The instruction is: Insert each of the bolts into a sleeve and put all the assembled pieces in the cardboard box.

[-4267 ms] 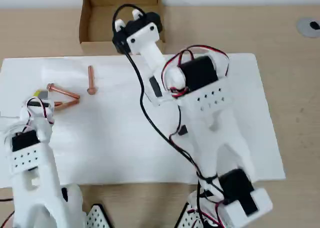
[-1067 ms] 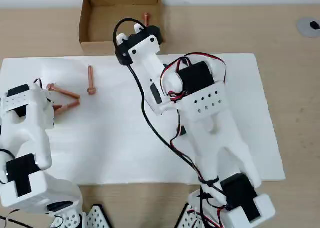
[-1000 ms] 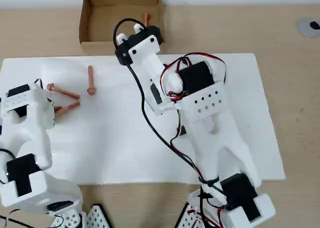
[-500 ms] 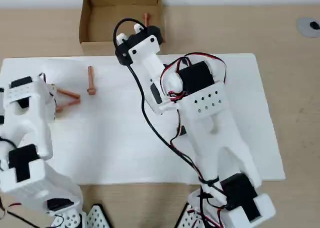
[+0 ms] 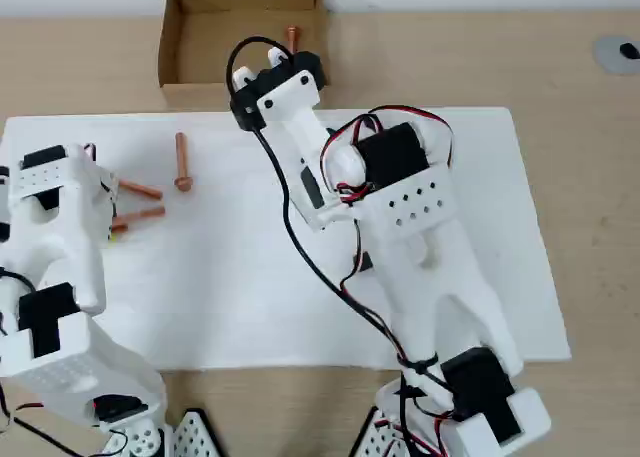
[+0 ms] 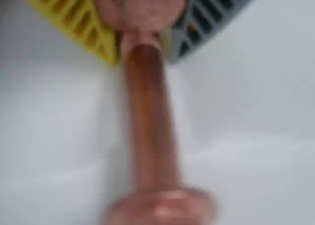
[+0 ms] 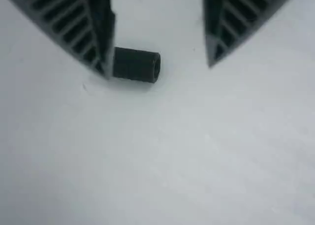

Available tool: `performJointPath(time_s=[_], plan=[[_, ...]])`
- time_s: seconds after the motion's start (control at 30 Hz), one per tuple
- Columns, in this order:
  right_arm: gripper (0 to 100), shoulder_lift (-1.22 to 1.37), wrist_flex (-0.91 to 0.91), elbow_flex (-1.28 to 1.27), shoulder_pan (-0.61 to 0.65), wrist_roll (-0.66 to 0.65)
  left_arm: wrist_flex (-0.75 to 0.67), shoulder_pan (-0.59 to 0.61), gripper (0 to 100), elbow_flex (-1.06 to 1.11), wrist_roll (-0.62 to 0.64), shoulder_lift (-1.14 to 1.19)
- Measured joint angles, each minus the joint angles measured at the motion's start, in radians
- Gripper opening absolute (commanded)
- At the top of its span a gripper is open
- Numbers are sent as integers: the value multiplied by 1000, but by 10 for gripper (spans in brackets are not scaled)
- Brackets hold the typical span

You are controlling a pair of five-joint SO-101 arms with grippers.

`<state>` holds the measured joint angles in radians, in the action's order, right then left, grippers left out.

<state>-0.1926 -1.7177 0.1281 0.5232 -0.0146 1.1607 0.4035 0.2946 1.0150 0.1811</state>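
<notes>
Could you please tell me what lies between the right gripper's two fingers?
A small black sleeve lies on the white sheet between the open fingers, close against one, in the right wrist view.

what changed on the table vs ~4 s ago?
The left arm swung up the sheet over the bolt pair's heads. The left gripper has its jaws shut on a bolt. The pair's near bolt turned slightly. A copper bolt appeared in the cardboard box. Unchanged: lone bolt, and the right arm nearly.
</notes>
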Motion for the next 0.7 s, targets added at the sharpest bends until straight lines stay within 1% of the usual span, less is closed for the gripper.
performJointPath(time_s=[0.1, 0.2, 0.3, 0.57, 0.63, 0.7], plan=[[163, 0, 0, 0, 0, 0, 98, -2, 5, -28, -6, 0], [163, 0, 0, 0, 0, 0, 146, -2, 5, -34, -28, 0], [163, 0, 0, 0, 0, 0, 158, -2, 5, -34, -60, 0], [163, 0, 0, 0, 0, 0, 158, -3, 6, -34, -75, 0], [163, 0, 0, 0, 0, 0, 161, -3, 6, -38, -106, 0], [163, 0, 0, 0, 0, 0, 166, -9, 6, -58, -163, 0]])
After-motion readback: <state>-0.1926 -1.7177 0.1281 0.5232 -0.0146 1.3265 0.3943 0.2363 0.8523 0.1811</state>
